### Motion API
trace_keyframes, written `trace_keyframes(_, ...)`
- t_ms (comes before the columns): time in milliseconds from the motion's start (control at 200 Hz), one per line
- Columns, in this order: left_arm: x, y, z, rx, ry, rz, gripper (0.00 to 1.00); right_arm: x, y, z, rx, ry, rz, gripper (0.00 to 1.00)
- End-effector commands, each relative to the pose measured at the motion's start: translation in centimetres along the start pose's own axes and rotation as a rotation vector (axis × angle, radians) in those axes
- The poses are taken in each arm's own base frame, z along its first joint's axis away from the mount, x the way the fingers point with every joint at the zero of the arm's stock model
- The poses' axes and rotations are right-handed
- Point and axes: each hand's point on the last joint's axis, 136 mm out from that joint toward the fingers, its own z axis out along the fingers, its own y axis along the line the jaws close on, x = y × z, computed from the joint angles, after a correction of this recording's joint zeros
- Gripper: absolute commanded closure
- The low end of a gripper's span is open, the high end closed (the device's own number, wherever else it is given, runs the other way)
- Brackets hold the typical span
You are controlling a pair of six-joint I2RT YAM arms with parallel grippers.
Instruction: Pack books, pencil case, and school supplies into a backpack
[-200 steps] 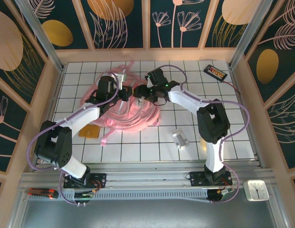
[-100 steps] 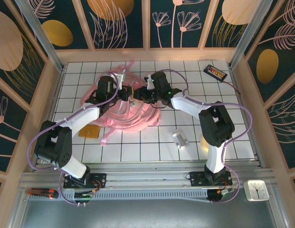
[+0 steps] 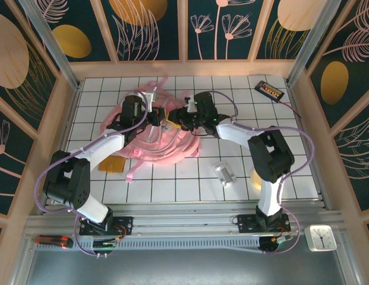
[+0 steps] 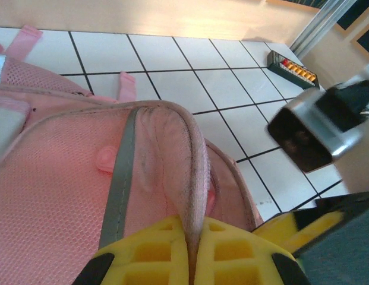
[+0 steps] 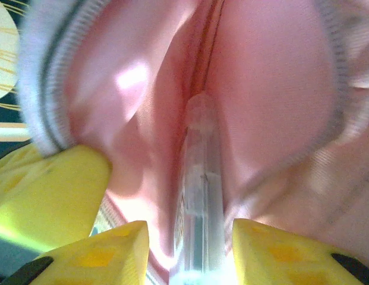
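Yellow fingers (image 4: 148, 261) of your left gripper (image 4: 191, 225) are pressed tight together on a fold of the pink backpack (image 4: 65, 196). They pinch it right at the edge of its opening, by the grey strip.

Your right gripper (image 5: 187, 230) has its fingers (image 5: 273, 249) a little apart. A thin clear stick (image 5: 199, 178) lies between them and points into the pink opening. I cannot tell if those fingers squeeze the stick or just sit beside it.

From above, your two grippers meet over the far part of the backpack, the left one on the left and the right one close beside it. The backpack lies on the left half of the white tiled table (image 3: 190, 190). The orange-brown pad (image 3: 113, 164) lies at the near left of the backpack, beside your left arm. The silver clips (image 3: 224, 173) lie nearer and to the right, apart from the backpack. A black slab (image 3: 271, 89) sits in the far right corner.
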Motion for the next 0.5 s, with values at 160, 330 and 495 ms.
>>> trace_keyframes(160,-1.9,-1.3,-0.2,0.054,-0.050,0.006,1.00,1.2,-0.3,-3.7,0.039,0.001,-0.086,0.71)
trace_keyframes(330,-2.1,-1.4,-0.2,0.052,-0.049,0.006,1.00,2.3,0.3,-2.3,-0.008,0.047,-0.097,0.96)
trace_keyframes(495,-2.4,-1.6,-0.4,0.052,-0.048,0.008,1.00,3.3,0.7,0.3,-0.033,0.107,-0.115,1.00)
